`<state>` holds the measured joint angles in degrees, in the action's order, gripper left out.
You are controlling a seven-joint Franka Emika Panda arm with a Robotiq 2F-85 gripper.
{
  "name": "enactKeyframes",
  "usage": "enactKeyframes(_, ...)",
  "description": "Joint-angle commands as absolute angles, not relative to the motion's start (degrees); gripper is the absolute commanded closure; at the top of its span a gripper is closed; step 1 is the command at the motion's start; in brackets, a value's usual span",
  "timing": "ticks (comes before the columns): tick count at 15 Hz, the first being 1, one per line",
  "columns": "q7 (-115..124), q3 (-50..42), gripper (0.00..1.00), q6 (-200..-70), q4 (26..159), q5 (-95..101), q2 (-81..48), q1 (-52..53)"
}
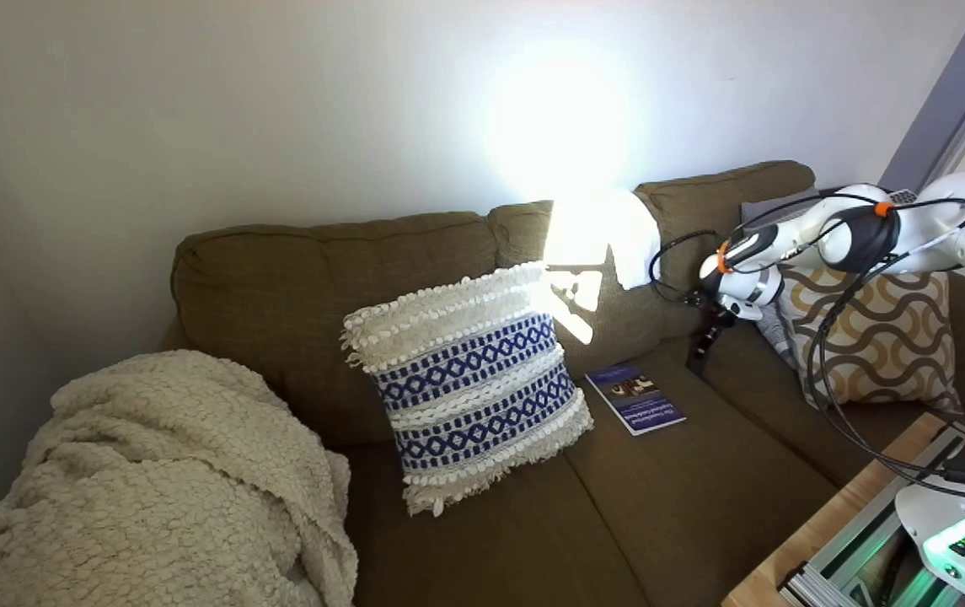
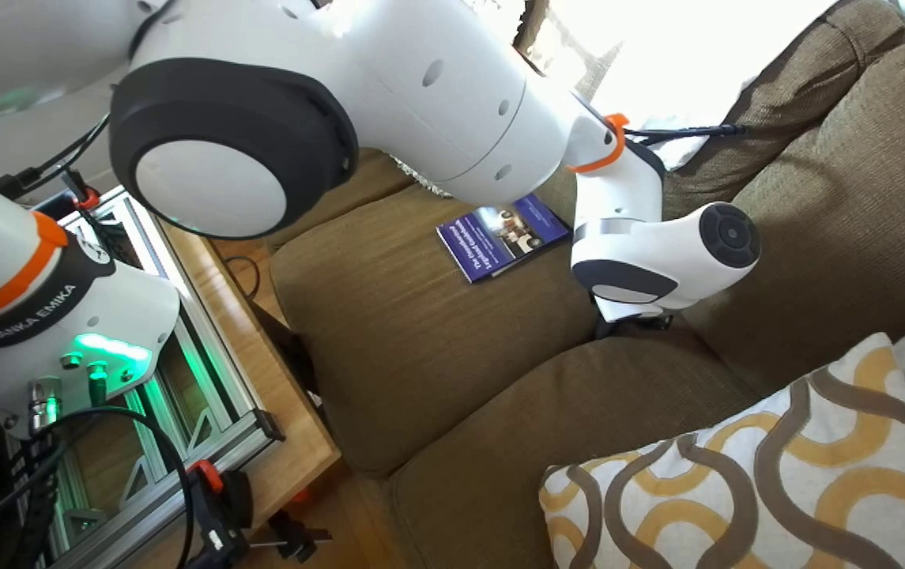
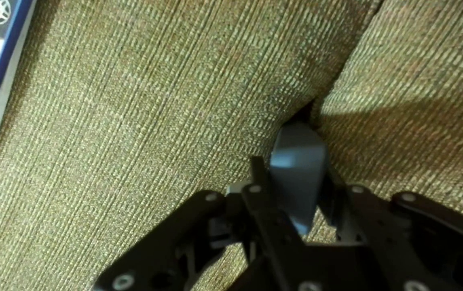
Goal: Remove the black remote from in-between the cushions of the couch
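Note:
The black remote (image 3: 299,157) stands on end in the seam between the couch's seat cushions, its lower end in the dark gap. My gripper (image 3: 294,178) has a finger against each side of the remote. In an exterior view the gripper (image 1: 716,319) is low over the seam, with the dark remote (image 1: 697,358) reaching down below it. In an exterior view the gripper (image 2: 630,322) is mostly hidden under the wrist, and the remote cannot be made out. The olive-brown cushions (image 2: 420,348) (image 1: 735,455) belong to the couch (image 1: 330,295).
A dark-blue booklet (image 1: 635,398) (image 2: 503,237) lies on the seat beside the gripper. A wavy-patterned pillow (image 1: 878,337) (image 2: 752,466) is on the gripper's other side. A blue-and-white fringed pillow (image 1: 469,388), a fleece blanket (image 1: 170,480) and the back cushion (image 2: 855,205) are around it.

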<state>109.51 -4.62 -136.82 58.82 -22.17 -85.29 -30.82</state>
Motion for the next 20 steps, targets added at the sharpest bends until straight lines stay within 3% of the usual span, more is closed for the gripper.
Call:
enactKeyframes(1,100.48,1.18,0.92,-137.19,61.51,-24.49,-82.72,-34.56)
enactKeyframes(20,79.86,11.51,0.92,-139.16,77.95,-26.97,-72.34,-45.42)
